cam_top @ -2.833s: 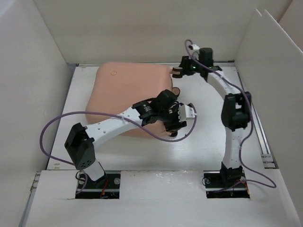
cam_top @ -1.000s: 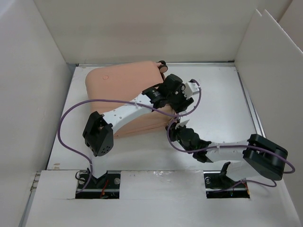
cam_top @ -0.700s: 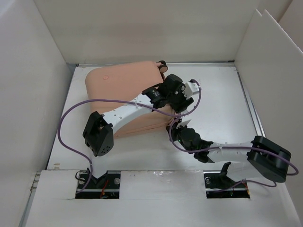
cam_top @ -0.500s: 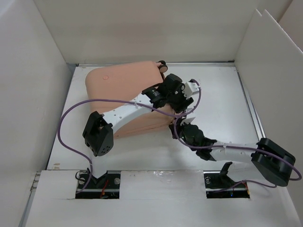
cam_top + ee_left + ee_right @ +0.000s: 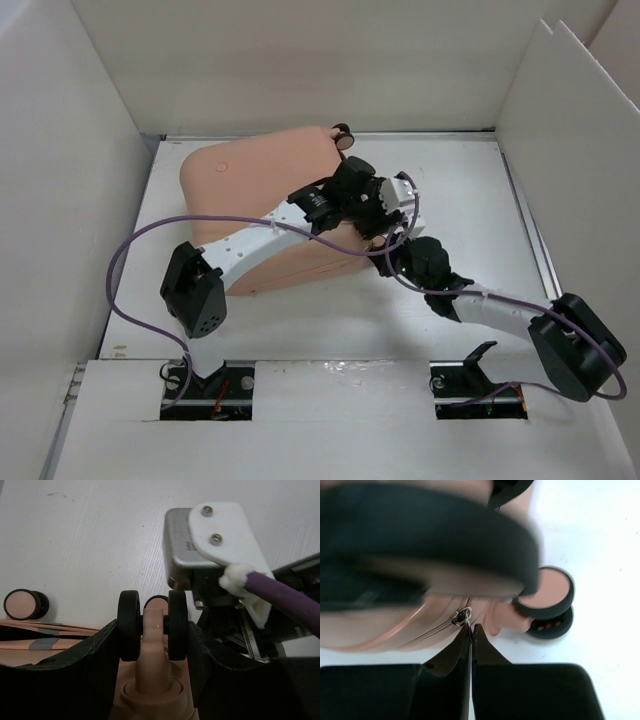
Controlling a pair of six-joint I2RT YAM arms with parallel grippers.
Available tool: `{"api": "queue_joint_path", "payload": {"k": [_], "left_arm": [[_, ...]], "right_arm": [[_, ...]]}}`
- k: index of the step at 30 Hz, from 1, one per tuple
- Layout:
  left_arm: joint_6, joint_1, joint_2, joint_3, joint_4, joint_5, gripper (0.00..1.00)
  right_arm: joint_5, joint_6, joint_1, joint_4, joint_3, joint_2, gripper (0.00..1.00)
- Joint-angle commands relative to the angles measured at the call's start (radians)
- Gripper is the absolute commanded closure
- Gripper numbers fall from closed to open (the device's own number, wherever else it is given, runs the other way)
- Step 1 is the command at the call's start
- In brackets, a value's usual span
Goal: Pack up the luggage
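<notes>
From above, the luggage [image 5: 260, 190] lies flat on the white desk [image 5: 470, 190], shell up. One small wheel [image 5: 343, 135] shows at its far right corner. The left arm reaches across the luggage's top, and the left hand [image 5: 372, 205] sits at the luggage's right edge. The right arm lies low over the desk to the right of the luggage. The right hand [image 5: 398, 250] is at the luggage's near right corner, just beside the left hand. From this view I cannot tell how wide either hand stands.

In the left wrist view, the left hand [image 5: 152, 630] is part closed around a twin wheel [image 5: 129, 630] of the luggage [image 5: 150, 690]. One black finger [image 5: 75, 680] is against each outer side of the pair. The pink stem of the luggage runs between the two discs. Another wheel with a pink hub [image 5: 22, 605] stands to the left at the luggage's edge. A grey and white block with a purple cable [image 5: 210, 545] hangs just beyond the held wheel.

In the right wrist view, the right hand [image 5: 471, 632] is fully closed. Its fingertips are pinched on the thin tab of the zip pull [image 5: 461, 616] on the seam of the luggage [image 5: 395, 625]. A wheel with a pink hub [image 5: 549, 591] sits right of the pull, and a blurred black wheel [image 5: 420, 540] fills the top.
</notes>
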Motion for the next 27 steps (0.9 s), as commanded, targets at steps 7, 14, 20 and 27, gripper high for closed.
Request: {"api": "queue_joint_path", "payload": {"k": [7, 14, 20, 27], "left_arm": [[0.101, -0.007, -0.263, -0.140, -0.218, 0.063, 1.00], [0.144, -0.007, -0.283, -0.173, -0.268, 0.063, 1.00], [0.164, -0.007, -0.350, -0.160, -0.342, 0.133, 1.00], [0.103, 0.004, -0.396, -0.199, -0.315, 0.155, 1.00]], "right_arm": [[-0.011, -0.117, -0.217, 0.103, 0.120, 0.124, 1.00], [-0.159, -0.197, -0.297, 0.113, 0.228, 0.212, 1.00], [-0.284, -0.197, -0.355, 0.174, 0.213, 0.243, 1.00], [-0.486, -0.168, -0.312, 0.382, 0.099, 0.223, 1.00]]}}
